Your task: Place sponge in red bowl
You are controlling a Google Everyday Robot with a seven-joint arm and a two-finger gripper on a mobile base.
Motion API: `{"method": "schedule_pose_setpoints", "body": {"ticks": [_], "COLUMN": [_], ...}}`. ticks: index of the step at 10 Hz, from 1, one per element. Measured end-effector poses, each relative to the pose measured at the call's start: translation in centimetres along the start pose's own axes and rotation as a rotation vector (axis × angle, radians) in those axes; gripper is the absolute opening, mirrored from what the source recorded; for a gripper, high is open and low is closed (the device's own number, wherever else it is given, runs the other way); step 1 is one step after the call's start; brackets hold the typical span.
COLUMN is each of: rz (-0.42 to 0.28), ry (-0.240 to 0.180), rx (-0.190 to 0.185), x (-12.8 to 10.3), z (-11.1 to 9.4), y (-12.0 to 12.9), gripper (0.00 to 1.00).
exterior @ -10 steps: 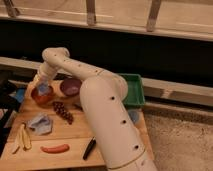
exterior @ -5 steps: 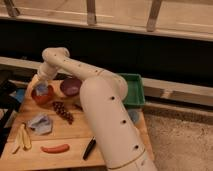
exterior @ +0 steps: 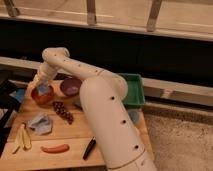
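Here, a white robot arm reaches across a wooden worktop with its pincer directly above the red bowl at the far left corner, the placement spot the task names. The pale blue sponge shows at the pincer's tip, over the bowl's opening and seemingly inside its rim; whether the pincer is clamped on it or parted cannot be told from this angle. A dark purple bowl sits just beside the red one, so the arm has to stay left of it. Nearer the camera lie a bunch of grapes, a crumpled grey-blue cloth, a banana, a red sausage and a dark marker. A green tray sits behind the arm. The drop looks nearly finished
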Motion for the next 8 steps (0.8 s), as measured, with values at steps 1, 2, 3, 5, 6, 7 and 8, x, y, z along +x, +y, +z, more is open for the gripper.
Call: {"method": "schedule_pose_setpoints", "body": {"ticks": [1, 2, 3, 5, 6, 7, 8], "rz": [0.000, -0.001, -0.001, 0.000, -0.001, -0.001, -0.001], "ry": [0.000, 0.000, 0.001, 0.000, 0.000, 0.000, 0.000], "rx": [0.000, 0.000, -0.001, 0.000, 0.000, 0.000, 0.000], "x": [0.00, 0.00, 0.01, 0.00, 0.00, 0.00, 0.00], "z": [0.01, 0.04, 0.05, 0.01, 0.02, 0.03, 0.02], "y": [0.02, 0.08, 0.09, 0.03, 0.05, 0.06, 0.05], "gripper": [0.56, 0.67, 0.76, 0.80, 0.80, 0.80, 0.80]}}
